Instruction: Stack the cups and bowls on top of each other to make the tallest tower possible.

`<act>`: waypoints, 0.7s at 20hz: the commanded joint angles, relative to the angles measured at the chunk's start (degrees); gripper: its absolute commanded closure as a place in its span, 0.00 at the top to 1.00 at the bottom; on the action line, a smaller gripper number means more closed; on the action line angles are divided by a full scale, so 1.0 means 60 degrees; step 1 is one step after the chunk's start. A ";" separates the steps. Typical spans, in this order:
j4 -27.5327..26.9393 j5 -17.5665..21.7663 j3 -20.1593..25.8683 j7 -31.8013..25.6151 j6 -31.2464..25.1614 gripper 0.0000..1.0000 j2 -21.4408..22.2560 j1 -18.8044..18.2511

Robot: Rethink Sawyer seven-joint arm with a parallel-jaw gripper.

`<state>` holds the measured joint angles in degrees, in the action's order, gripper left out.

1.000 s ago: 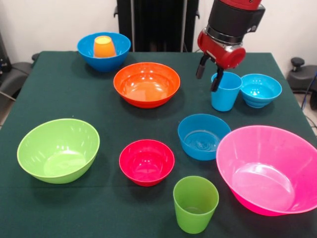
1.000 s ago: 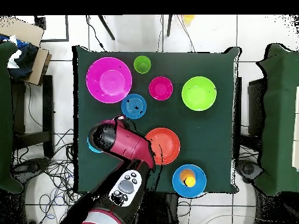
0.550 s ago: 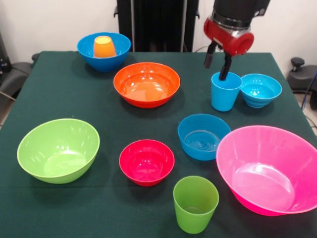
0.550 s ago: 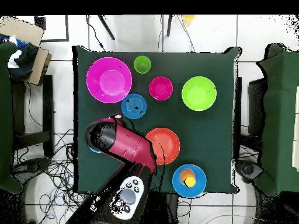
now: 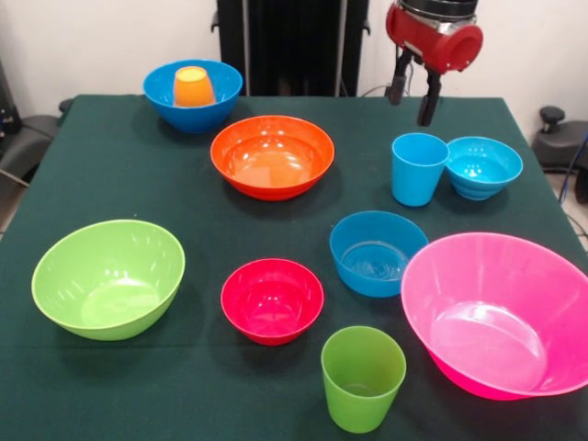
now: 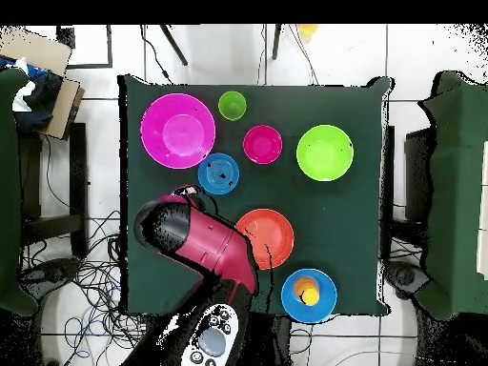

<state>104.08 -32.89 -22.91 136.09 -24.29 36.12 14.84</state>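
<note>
cups and bowls sat mostly loose on the table [image 5: 110,165]; only the orange cup [image 5: 193,86] was in the far blue bowl [image 5: 193,95]. gripper [image 5: 413,92] hung open and empty above the light blue cup [image 5: 418,168]. tower barely begun.

Bare tabletop [image 5: 119,175] lies along the left edge; the light blue cup [image 5: 418,168] and turquoise bowl [image 5: 483,166] crowd the right edge.

A dark green cloth [image 5: 110,184] is spread over the table. White floor tiles [image 6: 419,57] with loose cables [image 6: 86,276] are seen around it. A cardboard box [image 6: 43,67] is placed at one corner.
</note>
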 commanded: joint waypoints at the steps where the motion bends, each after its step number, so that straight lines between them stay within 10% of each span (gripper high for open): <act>1: 0.0540 -0.0088 0.1354 0.1364 -0.0329 1.00 -0.0316 -0.0203; 14: -0.0100 -0.0045 0.1041 0.1786 0.0080 1.00 -0.1217 0.0196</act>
<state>104.75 -32.89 -22.51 136.09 -24.28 33.84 15.02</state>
